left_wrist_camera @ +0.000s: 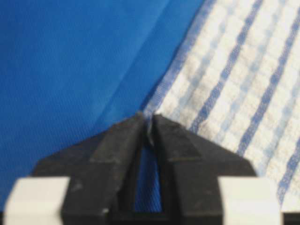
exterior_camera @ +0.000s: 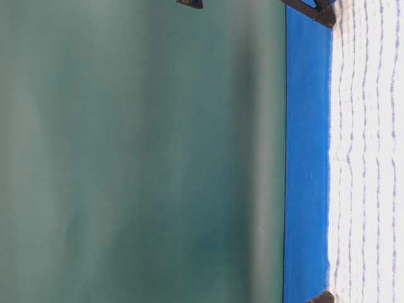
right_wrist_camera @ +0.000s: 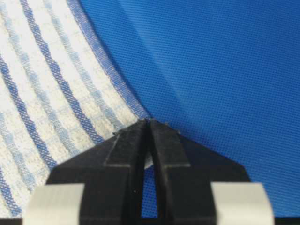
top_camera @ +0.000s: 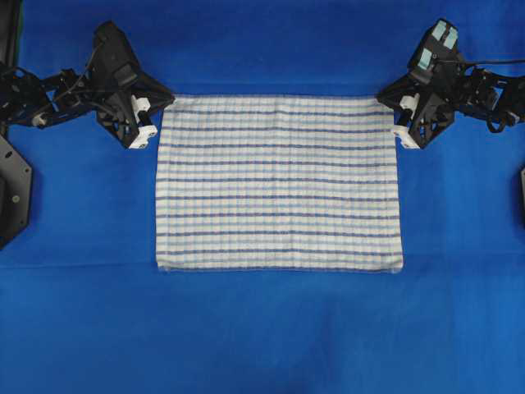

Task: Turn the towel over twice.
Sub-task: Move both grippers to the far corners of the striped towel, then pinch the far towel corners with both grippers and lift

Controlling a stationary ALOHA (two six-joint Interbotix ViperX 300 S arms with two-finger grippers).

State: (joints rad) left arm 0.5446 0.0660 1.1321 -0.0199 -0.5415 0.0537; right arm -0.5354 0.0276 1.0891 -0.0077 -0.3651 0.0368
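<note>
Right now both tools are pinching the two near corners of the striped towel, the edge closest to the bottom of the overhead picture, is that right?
Not the near corners. In the overhead view the left tool and right tool sit at the towel's two far corners, along the top edge of that picture. Both wrist views show the jaws shut on a corner.

Green wall [exterior_camera: 139, 158] behind blue table cover [top_camera: 262, 328]
</note>
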